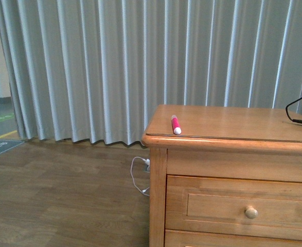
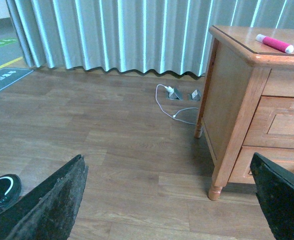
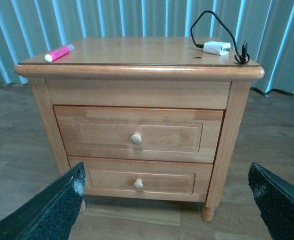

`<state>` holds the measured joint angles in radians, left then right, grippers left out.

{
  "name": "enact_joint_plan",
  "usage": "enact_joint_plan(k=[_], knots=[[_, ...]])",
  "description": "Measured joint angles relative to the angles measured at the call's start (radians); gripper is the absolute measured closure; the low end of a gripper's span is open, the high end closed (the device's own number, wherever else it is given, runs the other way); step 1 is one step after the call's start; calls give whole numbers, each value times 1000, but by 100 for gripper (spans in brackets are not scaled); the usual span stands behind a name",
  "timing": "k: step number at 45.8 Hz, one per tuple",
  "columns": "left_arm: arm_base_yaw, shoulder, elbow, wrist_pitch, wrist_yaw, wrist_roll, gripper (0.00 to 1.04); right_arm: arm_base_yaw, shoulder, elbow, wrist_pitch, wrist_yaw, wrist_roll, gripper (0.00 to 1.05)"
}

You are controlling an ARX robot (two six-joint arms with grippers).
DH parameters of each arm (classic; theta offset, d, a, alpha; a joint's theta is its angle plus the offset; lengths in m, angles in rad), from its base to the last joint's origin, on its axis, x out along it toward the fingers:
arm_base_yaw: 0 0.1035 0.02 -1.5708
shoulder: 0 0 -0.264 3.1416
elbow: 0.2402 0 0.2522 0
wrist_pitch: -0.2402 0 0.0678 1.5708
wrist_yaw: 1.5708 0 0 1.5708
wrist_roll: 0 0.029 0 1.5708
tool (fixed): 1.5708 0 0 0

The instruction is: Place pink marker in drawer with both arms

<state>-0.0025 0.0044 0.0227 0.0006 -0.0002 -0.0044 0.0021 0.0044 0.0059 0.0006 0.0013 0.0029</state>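
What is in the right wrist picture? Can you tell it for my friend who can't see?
A wooden nightstand with two shut drawers stands before pale curtains. A pink marker lies on its top near one corner, a white plug with black cable near the opposite corner. Two dark fingers frame the view, spread wide, holding nothing.

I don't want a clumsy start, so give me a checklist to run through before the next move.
1. Drawer open: not ok, it is shut.
2. Knob unobstructed: ok.
3. Left end effector open, empty: ok.
4. Right end effector open, empty: ok.
5. Marker clear of the plug: ok, far apart.
6. Room inside drawer: cannot tell.
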Motion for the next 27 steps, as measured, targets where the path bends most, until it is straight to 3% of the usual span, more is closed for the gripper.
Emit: enact_joint_plan(k=[27], knots=[[0,0,0,0,0,0,6,0,0,0,0,0,0,9]])
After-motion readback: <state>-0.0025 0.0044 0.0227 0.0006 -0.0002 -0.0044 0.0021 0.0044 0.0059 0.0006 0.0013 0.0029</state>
